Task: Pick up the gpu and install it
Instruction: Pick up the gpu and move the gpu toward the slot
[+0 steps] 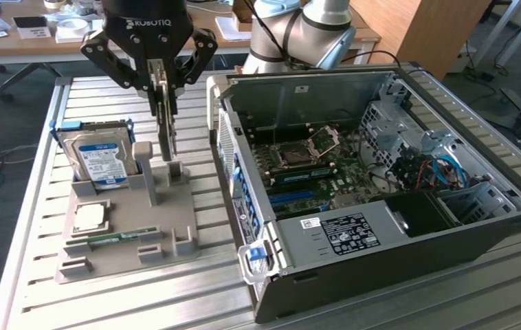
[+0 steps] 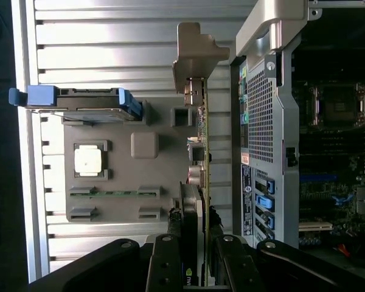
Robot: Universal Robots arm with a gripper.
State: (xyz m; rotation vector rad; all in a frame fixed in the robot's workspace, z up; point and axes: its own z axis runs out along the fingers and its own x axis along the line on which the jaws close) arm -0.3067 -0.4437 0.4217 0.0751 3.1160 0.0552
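The gpu (image 1: pixel 166 130) is a thin card seen edge-on, standing upright over the grey parts holder (image 1: pixel 173 206) at the exterior view's left. My gripper (image 1: pixel 159 86) hangs over it, shut on the card's upper edge with a finger on each face. Whether the card's lower edge still touches the holder's posts I cannot tell. In the wrist view the gpu (image 2: pixel 202 134) runs out from between my gripper's (image 2: pixel 196 222) fingers, its metal bracket (image 2: pixel 198 52) at the far end. The open computer case (image 1: pixel 352 227) lies at the exterior view's right, motherboard (image 1: pixel 320 172) exposed.
The holder also carries a hard drive with a blue label (image 1: pixel 100 161), a square processor chip (image 1: pixel 91 216) and a narrow RAM stick (image 1: pixel 114 238). The case's side wall (image 2: pixel 261 121) stands close beside the card. Everything rests on a slatted metal table (image 1: pixel 132 295).
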